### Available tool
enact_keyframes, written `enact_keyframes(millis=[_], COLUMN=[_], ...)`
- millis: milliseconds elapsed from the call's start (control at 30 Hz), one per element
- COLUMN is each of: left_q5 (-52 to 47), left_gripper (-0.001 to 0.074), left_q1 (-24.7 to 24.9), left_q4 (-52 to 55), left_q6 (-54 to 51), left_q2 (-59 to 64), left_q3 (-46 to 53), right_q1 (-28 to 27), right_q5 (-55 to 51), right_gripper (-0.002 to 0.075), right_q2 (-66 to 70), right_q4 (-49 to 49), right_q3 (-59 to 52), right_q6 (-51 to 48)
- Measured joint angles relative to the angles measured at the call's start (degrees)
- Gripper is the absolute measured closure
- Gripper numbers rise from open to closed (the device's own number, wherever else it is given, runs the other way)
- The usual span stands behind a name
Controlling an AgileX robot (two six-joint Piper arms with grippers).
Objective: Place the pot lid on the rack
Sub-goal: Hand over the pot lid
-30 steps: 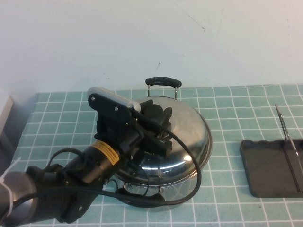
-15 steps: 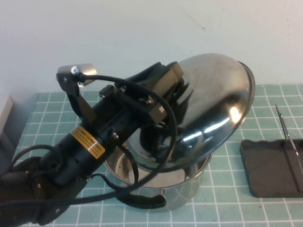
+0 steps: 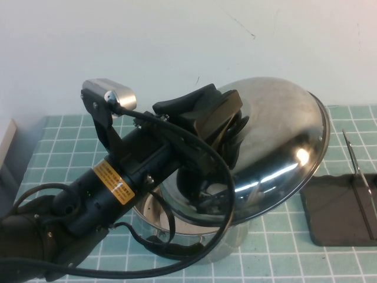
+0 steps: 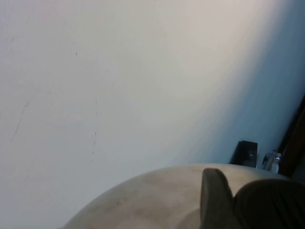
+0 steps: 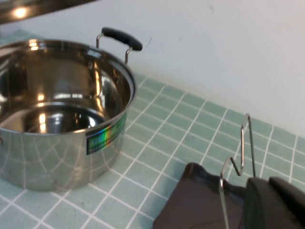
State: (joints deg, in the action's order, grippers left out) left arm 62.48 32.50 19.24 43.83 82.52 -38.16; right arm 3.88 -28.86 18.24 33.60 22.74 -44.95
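Observation:
My left gripper (image 3: 219,146) is shut on the black knob of the pot lid (image 3: 277,132). It holds the shiny domed lid tilted on edge in the air, above the open steel pot (image 3: 231,243). In the left wrist view the lid's dome (image 4: 143,200) fills the bottom, with one finger (image 4: 214,202) against the dark knob (image 4: 274,205). The dark rack (image 3: 337,213) with its wire dividers (image 3: 357,171) lies on the table to the lid's right. My right gripper (image 5: 269,184) is out of the high view; it hovers shut and empty just over the rack (image 5: 195,205).
The pot (image 5: 57,119) has a black side handle (image 5: 121,38) towards the white wall. The table is covered in green tiles (image 3: 283,242). The left arm and its cable hide the pot's left side. A grey object (image 3: 7,147) stands at the table's left edge.
The left gripper has lifted the lid off the pot and tipped it on edge. In the last half second the lid has shifted slightly right and lower.

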Motion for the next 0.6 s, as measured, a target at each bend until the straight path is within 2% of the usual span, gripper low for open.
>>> enact_keyframes(millis=[233,400,500,600], left_q5=[0.00,0.13,0.13,0.13], left_gripper=[0.0416,0.0416,0.0416,0.0416], left_q1=[0.00,0.00,0.00,0.00], left_q4=[-0.13,-1.46,-1.80,-1.82], left_q6=[-0.11,-0.11,-0.11,0.03], left_q2=[0.00,0.00,0.00,0.00], left_q3=[0.00,0.00,0.00,0.00], right_q1=[0.00,0.00,0.00,0.00], right_q5=[-1.79,-6.11,-9.11,-11.87], right_gripper=[0.0729,0.0722,0.0666,0.0553], right_q2=[16.94,21.49,24.10,27.26], right_q4=[3.66,19.20,31.43,42.68], right_q3=[10.38,14.97,16.04,16.27], right_q6=[-4.59,-6.50,-10.57,-13.99])
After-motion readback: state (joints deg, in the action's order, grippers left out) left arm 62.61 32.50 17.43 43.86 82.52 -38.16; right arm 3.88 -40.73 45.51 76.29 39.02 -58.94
